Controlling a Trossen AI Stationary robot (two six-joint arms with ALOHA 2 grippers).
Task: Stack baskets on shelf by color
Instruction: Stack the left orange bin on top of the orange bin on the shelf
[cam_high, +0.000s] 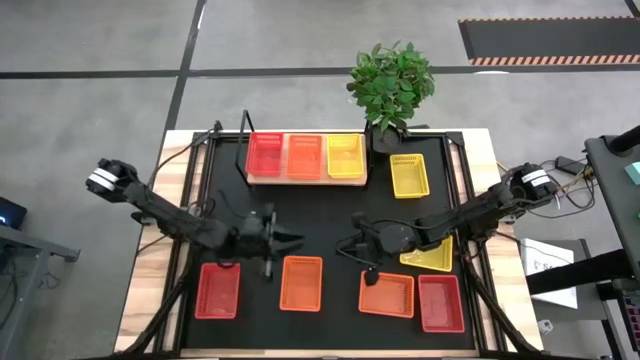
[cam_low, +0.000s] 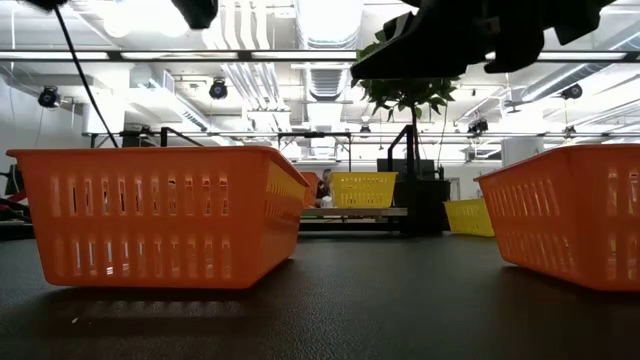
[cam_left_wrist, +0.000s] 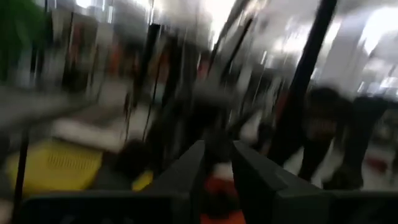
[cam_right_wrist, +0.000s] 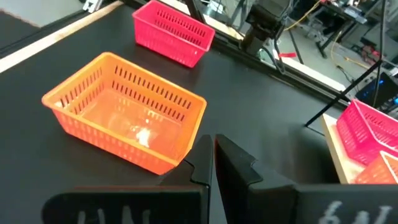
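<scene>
The shelf (cam_high: 306, 180) stands at the far middle of the table. One red basket (cam_high: 263, 155), one orange basket (cam_high: 304, 155) and one yellow basket (cam_high: 345, 154) stand on it side by side. A yellow basket (cam_high: 409, 175) rests on the table right of the shelf, and another (cam_high: 428, 254) lies askew at mid right. Near the front edge stand a red (cam_high: 217, 290), an orange (cam_high: 301, 283), a second orange (cam_high: 386, 294) and a second red basket (cam_high: 441, 303). My left gripper (cam_high: 295, 240) hovers at mid table, slightly open and empty. My right gripper (cam_high: 356, 246) faces it, shut and empty.
A potted plant (cam_high: 391, 85) stands at the table's far edge, right of the shelf. The shelf's black frame (cam_high: 243, 140) rises at its left end. Bare black tabletop (cam_high: 330, 215) lies between the shelf and the front row of baskets.
</scene>
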